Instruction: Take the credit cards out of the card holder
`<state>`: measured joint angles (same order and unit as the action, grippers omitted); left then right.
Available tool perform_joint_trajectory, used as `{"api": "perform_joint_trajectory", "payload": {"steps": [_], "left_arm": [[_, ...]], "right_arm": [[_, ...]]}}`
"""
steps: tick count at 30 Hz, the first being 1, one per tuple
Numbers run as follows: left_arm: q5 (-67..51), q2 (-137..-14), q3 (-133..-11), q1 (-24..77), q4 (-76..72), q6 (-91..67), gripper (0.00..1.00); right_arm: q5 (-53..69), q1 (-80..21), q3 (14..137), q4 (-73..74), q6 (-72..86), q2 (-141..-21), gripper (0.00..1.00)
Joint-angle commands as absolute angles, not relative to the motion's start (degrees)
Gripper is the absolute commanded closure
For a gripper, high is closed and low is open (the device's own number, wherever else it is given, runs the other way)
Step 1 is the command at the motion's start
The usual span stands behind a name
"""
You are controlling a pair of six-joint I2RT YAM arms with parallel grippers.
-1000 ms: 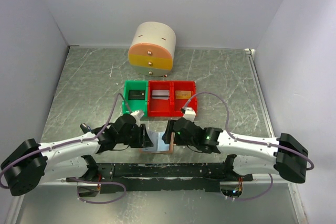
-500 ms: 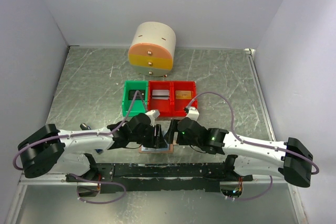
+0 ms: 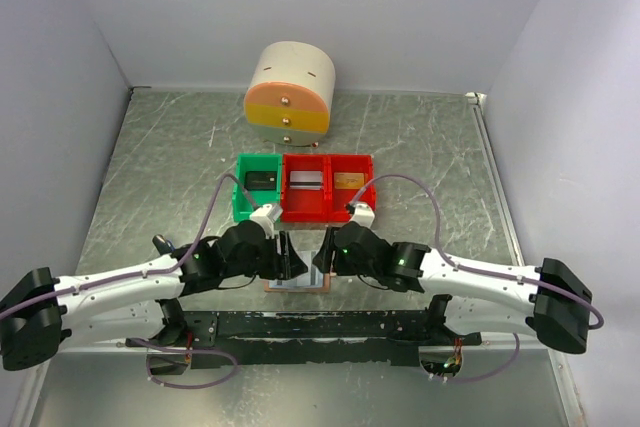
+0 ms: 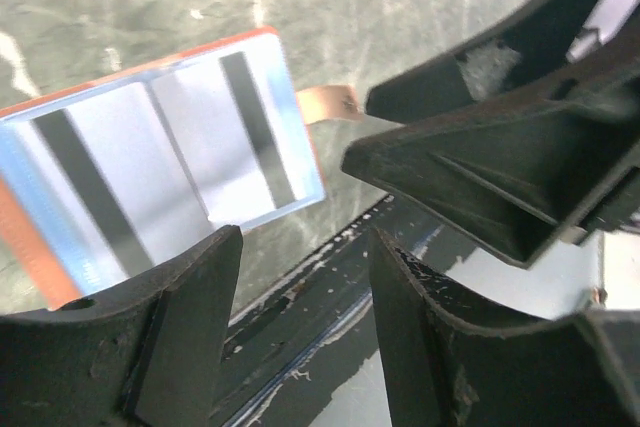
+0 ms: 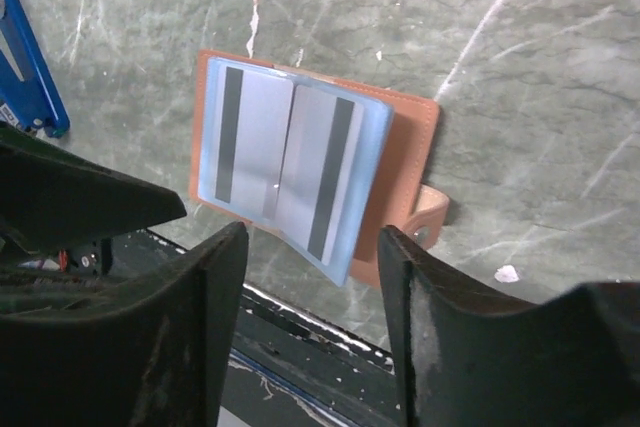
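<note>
While open, holder [image 5: 405, 147] near blue gadget [image 5: 25, 62].

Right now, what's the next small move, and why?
Probably lower the right gripper onto the credit cards: the card holder lies open between the arms, cards in their sleeves, and both it and the left gripper hang open, empty.

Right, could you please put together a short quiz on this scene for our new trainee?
1. True or false: the card holder lies open on the table, with the credit cards in its pockets.
2. In the top view, which colour is the leftmost bin? A green, B red, C blue.
3. What do the left end effector and the right end effector hold?
Key: 1 true; 2 A; 3 nothing, both are open.
</note>
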<state>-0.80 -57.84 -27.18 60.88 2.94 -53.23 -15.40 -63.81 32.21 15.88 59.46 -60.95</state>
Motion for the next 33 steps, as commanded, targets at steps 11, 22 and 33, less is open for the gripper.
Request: {"api": "perform_joint_trajectory", "payload": {"steps": [11,22,33], "left_arm": [[8.1,-52.5,-23.6,61.2,10.3,-59.0,0.36],[3.2,-66.5,-27.6,61.1,-1.9,-55.5,0.38],[2.4,-78.0,-29.9,61.1,-6.6,-57.3,0.48]], "right_arm": [[-10.1,-63.4,37.6,6.5,56.8,-74.2,0.66],[-11.1,-60.0,28.4,2.9,62.2,-80.1,0.67],[-11.7,-59.8,25.2,2.8,64.5,-77.9,0.67]]}}
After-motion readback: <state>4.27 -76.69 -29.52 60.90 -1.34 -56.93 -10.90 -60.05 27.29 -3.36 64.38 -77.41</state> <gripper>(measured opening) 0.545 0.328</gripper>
